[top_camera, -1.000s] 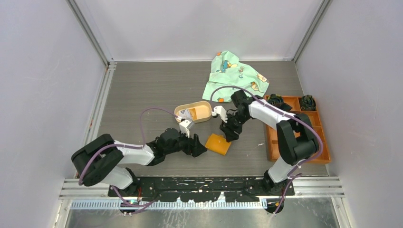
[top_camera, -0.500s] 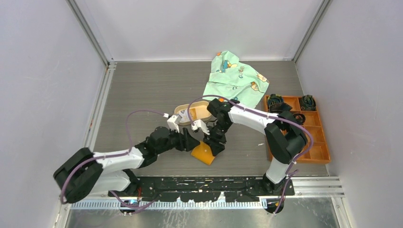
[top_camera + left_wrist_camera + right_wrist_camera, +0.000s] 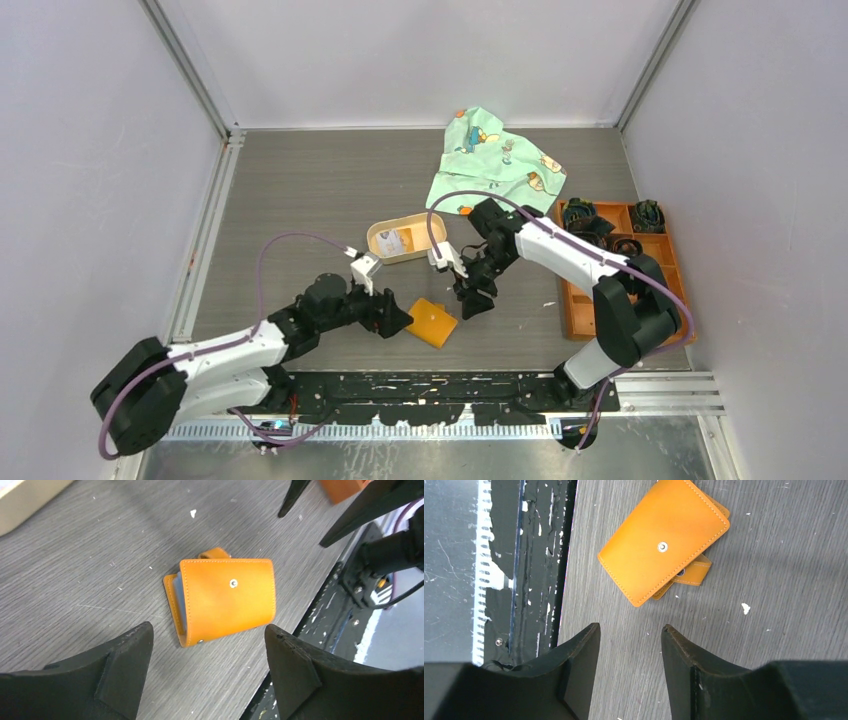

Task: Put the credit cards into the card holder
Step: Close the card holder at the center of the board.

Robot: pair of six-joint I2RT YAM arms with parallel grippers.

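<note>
As both end effectors [image 3: 398, 322] [image 3: 473, 303] gape empty, the card holder [image 3: 432, 322] lies between them.

Just beyond my left hand [image 3: 395, 318] an oval tan tray [image 3: 372, 237] sits on the grey wood-grain table [image 3: 300, 190]. Well out past my right hand [image 3: 472, 300], a crumpled green cartoon-print cloth [image 3: 495, 160] lies near the back wall. Off to that hand's outer side stands an orange compartment box [image 3: 668, 262], with dark bundles [image 3: 648, 213] in its far cells.

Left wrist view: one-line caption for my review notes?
Orange card holder lying on the table before the open, empty left claw.
</note>
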